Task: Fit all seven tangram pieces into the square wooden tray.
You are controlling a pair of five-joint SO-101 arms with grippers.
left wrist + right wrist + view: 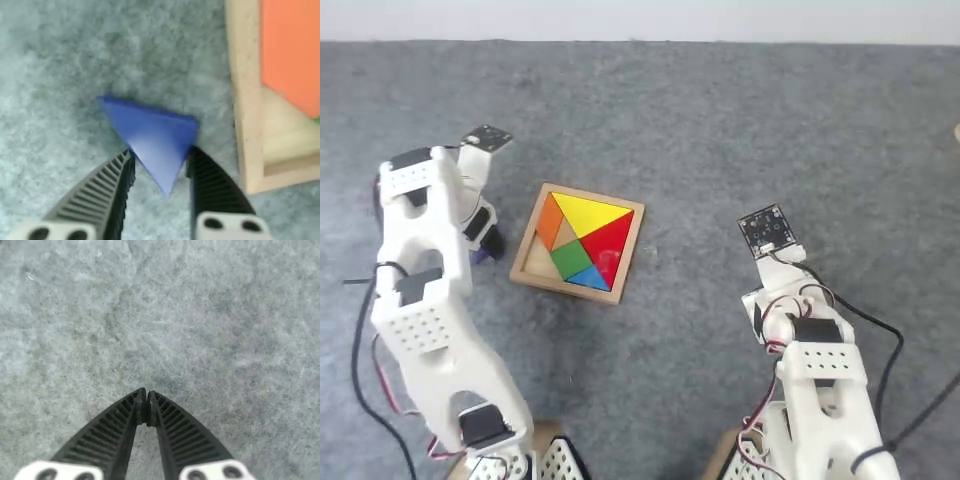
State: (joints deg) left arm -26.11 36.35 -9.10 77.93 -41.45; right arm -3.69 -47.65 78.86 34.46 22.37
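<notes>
Gripping a blue triangle point(150, 132) in its jaws, the left gripper point(160, 154) hangs over the grey table point(720, 130) just beside the wooden tray point(530, 266); from above, its arm hides nearly all of the piece. One tray corner lies bare. Well apart, the right gripper point(146, 400) has its jaws closed on nothing.

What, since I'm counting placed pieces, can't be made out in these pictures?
- High view: the blue triangle is mostly hidden behind the left arm.
- Left wrist view: the wooden tray is cut off by the picture edge.
- Left wrist view: whether the triangle touches the carpet is unclear.
</notes>
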